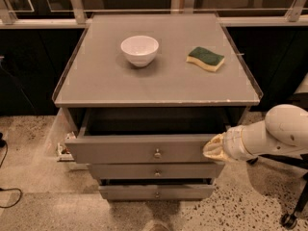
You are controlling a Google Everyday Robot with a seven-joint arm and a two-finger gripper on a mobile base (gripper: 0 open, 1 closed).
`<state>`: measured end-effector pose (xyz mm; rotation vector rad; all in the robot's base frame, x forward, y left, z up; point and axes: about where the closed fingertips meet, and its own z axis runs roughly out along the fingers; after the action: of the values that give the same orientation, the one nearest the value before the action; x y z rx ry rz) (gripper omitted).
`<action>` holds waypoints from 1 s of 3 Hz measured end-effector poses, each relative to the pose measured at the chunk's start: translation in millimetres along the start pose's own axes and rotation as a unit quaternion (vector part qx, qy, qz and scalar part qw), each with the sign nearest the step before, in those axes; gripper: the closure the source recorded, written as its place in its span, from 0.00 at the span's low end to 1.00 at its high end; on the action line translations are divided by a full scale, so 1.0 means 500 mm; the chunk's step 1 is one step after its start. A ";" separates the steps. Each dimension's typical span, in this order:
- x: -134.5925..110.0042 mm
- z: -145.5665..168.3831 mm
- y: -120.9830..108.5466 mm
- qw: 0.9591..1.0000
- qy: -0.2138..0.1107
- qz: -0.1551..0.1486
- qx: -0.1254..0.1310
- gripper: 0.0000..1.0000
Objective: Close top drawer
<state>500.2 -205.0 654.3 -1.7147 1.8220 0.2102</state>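
Note:
The top drawer (139, 148) of the grey cabinet stands pulled out, its grey front panel with a small round metal knob (157, 153) at the centre. Its inside is dark. My gripper (213, 149) comes in from the right on a white arm and sits at the right end of the drawer's front panel, touching it or nearly so.
A white bowl (139, 50) and a green and yellow sponge (205, 58) lie on the cabinet top (159, 83). Two narrower drawers (157, 173) below stand slightly out. A small object (61, 151) lies on the speckled floor at the left. Dark cabinets stand behind.

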 end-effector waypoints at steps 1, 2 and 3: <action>0.000 0.000 0.000 1.000 0.000 0.000 0.000 0.58; 0.000 0.000 0.000 1.000 0.000 0.000 0.000 0.35; 0.000 0.000 0.000 1.000 0.000 0.000 0.000 0.11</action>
<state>500.2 -204.9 654.3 -1.7148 1.8219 0.2103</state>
